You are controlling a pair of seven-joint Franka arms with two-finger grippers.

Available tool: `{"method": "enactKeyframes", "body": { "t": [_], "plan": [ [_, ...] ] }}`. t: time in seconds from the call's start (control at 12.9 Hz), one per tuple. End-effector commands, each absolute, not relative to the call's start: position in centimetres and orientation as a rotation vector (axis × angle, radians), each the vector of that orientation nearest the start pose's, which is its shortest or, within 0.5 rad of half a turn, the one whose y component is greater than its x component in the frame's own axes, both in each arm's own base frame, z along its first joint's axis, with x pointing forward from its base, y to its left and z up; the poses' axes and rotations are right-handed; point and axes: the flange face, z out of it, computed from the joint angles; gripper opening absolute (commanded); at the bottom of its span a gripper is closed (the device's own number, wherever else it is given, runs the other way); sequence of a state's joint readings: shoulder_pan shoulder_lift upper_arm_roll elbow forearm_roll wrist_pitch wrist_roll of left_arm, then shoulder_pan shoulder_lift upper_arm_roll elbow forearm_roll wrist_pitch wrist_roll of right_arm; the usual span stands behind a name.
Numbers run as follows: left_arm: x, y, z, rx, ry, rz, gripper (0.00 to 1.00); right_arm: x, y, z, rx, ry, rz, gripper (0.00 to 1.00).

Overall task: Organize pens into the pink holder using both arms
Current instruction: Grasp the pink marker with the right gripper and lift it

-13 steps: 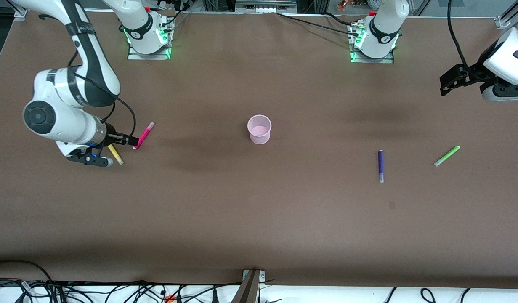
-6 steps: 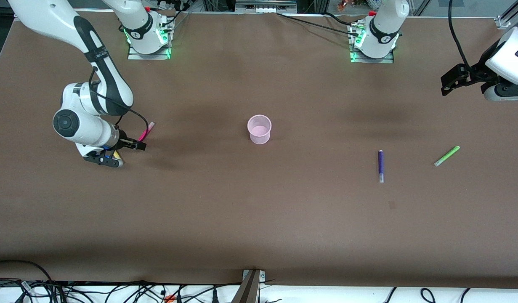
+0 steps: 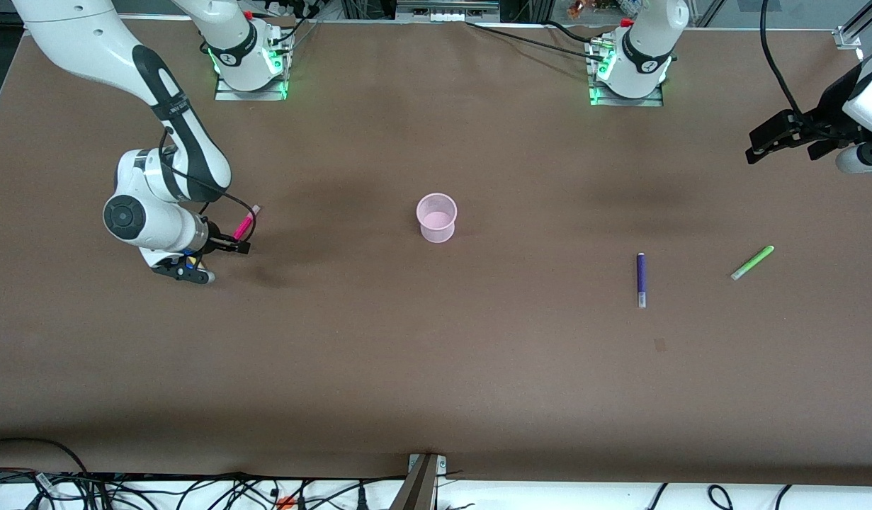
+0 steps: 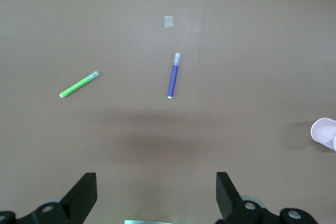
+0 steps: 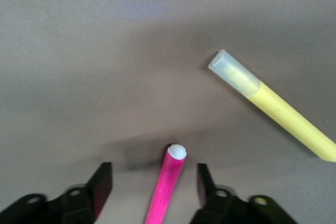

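The pink holder [image 3: 436, 217] stands upright near the middle of your table [image 3: 436, 368], well apart from every pen; the left wrist view catches only a slice of its rim [image 4: 325, 132]. Your right arm reaches down from its base at the top edge toward the right arm's end of the table, elbow bent and wrist turned low, so the right gripper [image 3: 195, 265] hangs just over the surface there. In the front view you see only the upper part of the magenta pen [image 3: 244, 225] poking out past that wrist, and the yellow pen is hidden under the arm. The right wrist view gives you what the front view lacks: the magenta pen [image 5: 167, 187] lies between the spread fingers [image 5: 100, 184], its pale tip pointing away from the gripper, with clear gaps on both sides, and the yellow pen [image 5: 273, 106] lies apart from it at an angle, pale cap toward the camera's middle. Your left arm waits, held high over the left arm's end of the table near the top corner, the left gripper [image 3: 768, 138] with its fingers [image 4: 84, 195] set wide and holding nothing. Below it the dark purple pen [image 3: 641, 279] and light green pen [image 3: 752, 263] lie flat, apart from each other. You can read no writing on any pen or on the arms.
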State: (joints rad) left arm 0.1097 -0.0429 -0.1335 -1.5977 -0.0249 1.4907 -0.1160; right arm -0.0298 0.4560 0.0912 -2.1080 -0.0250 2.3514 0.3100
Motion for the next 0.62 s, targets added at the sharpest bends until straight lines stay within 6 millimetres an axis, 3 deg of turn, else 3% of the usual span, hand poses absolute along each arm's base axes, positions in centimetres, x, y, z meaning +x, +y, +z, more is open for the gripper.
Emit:
{"method": "enactKeyframes", "body": {
  "t": [0.0, 0.23, 0.39, 0.54],
  "plan": [
    [53.13, -2.37, 63.24, -3.160, -0.141, 0.091, 1.00, 55.21, 3.31, 17.01, -3.119, 0.379, 0.347, 0.61],
    [53.18, -2.93, 63.31, -3.159, -0.122, 0.086, 1.00, 55.06, 2.89, 16.26, -3.118, 0.393, 0.361, 0.30],
    [53.20, -3.01, 63.22, -3.159, -0.117, 0.091, 1.00, 55.11, 2.89, 16.37, -3.117, 0.393, 0.362, 0.02],
    [53.15, -3.01, 63.25, -3.159, -0.116, 0.096, 1.00, 55.43, 2.97, 16.85, -3.118, 0.396, 0.350, 0.00]
  ]
}}
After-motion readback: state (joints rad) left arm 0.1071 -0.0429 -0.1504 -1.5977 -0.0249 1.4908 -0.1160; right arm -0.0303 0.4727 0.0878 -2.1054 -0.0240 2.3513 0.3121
